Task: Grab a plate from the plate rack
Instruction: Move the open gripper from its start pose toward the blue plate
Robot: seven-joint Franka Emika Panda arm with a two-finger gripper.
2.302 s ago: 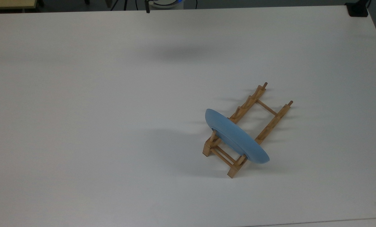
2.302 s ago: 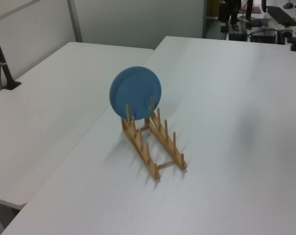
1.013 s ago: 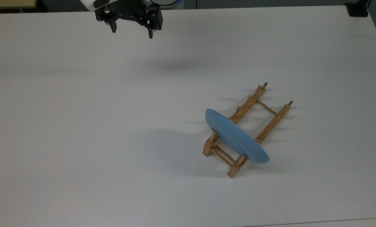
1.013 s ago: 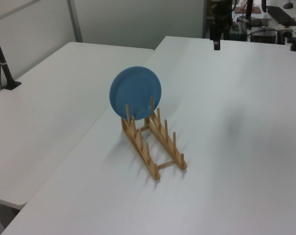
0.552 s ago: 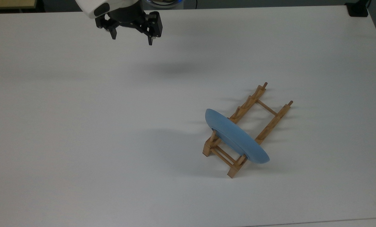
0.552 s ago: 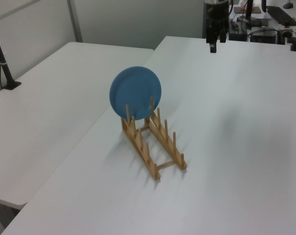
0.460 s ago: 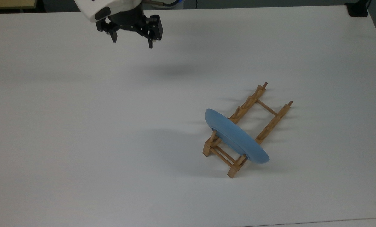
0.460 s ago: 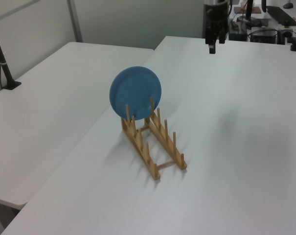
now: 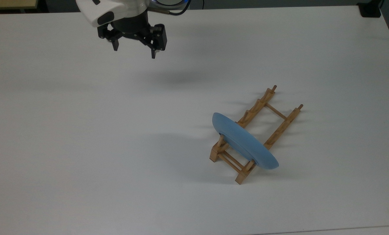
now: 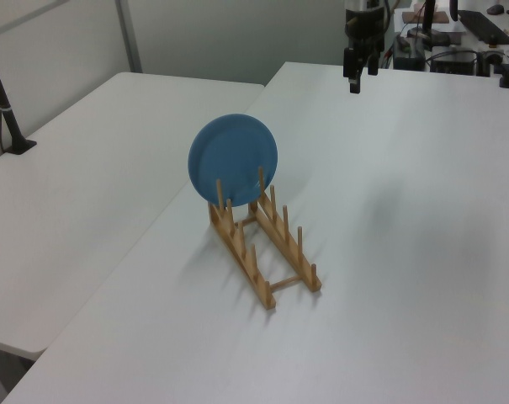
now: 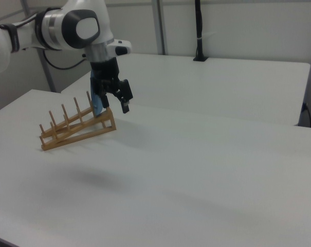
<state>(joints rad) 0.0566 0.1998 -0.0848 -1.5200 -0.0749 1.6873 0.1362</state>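
Note:
The light blue plate (image 9: 245,141) stands on edge in the end slot of the wooden plate rack (image 9: 280,127), in the lower right of the top view. In the left view the plate (image 10: 233,160) faces the camera above the rack (image 10: 271,257). My gripper (image 9: 134,52) hangs open and empty above the table near the top view's upper left, far from the rack. It also appears at the far table end (image 10: 353,82). In the right view the gripper (image 11: 115,106) overlaps the plate (image 11: 95,104), leaving a blue sliver, with the rack (image 11: 75,131) to the right view's left.
The white table (image 9: 116,137) spreads wide around the rack. A black mount (image 9: 370,9) sits at its top right corner. A second white table (image 10: 77,194) adjoins on the left view's left, with a black post (image 10: 6,101) clamped on it.
My gripper came in over the top view's top edge and moved down the picture over the table, staying open. Plate and rack have not moved.

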